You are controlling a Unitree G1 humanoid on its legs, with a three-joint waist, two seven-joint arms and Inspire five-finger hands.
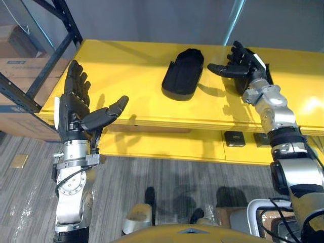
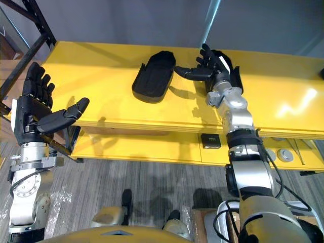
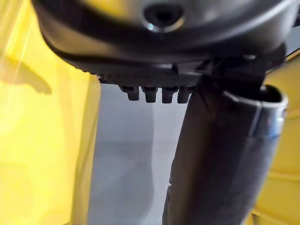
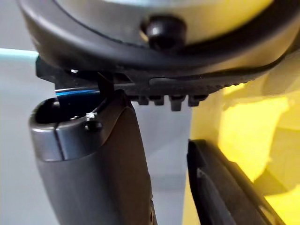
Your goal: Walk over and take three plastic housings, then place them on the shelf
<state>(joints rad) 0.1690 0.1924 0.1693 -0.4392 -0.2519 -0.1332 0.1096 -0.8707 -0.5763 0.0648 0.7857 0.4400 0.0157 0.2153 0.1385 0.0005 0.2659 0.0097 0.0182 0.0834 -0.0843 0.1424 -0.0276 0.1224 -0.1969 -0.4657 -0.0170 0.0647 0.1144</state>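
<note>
Right hand (fingers spread), plastic housing just beside

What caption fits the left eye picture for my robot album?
Open left hand and open right hand hover at the yellow shelf, a black plastic housing lying between them.

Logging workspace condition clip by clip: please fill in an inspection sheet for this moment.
surface: glossy yellow shelf top, bearing two housings.
job's things: black oblong plastic housing lies mid-shelf, untouched; second black plastic housing lies beneath the right hand.
clutter: small black boxes on the lower shelf.
hands: left hand open, raised before the shelf's left front edge, holding nothing; right hand open, fingers spread over the second housing, contact unclear.
cables: black ones along the right arm and at the left wrist.
surroundings: dark blue metal rack and cardboard boxes at left; grey plank floor below.
</note>
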